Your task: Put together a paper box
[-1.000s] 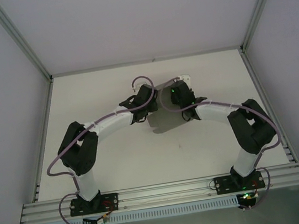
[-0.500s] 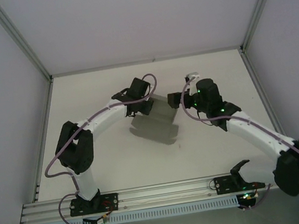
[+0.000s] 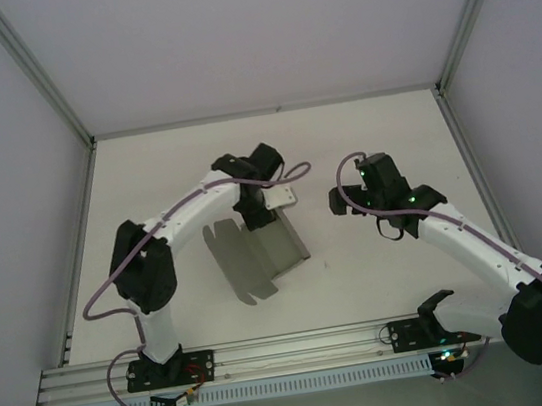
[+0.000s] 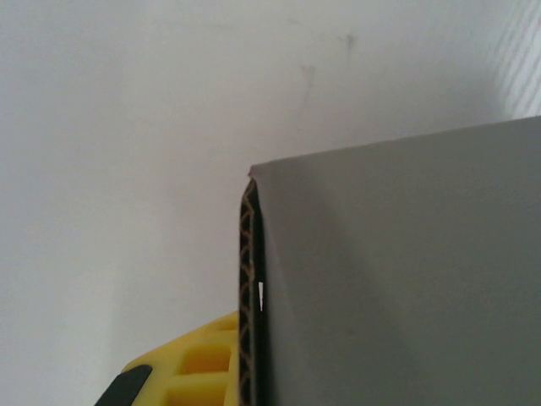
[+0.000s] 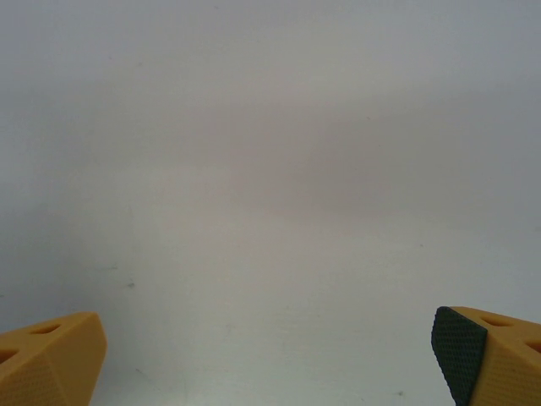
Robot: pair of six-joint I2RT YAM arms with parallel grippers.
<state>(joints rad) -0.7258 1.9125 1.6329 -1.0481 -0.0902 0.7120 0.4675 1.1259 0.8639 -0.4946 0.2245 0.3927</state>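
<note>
Left gripper (image 3: pixel 257 203) clamps the far edge of the paper box (image 3: pixel 256 256), a grey open tray slanting over the table (image 3: pixel 147 180). The right gripper (image 3: pixel 343 200) hangs wide open, apart to its right. We would bring it in to pin a flap (one grip alone cannot crease).

We find the open grey cardboard paper box (image 3: pixel 256 256) near the middle of the white table (image 3: pixel 147 180), tilted, its far edge pinched by the left gripper (image 3: pixel 264 209) at its 12 o'clock. The right gripper (image 3: pixel 337 200), fingers spread wide, hangs at the box's 2 o'clock, well apart from it, above bare table.
</note>
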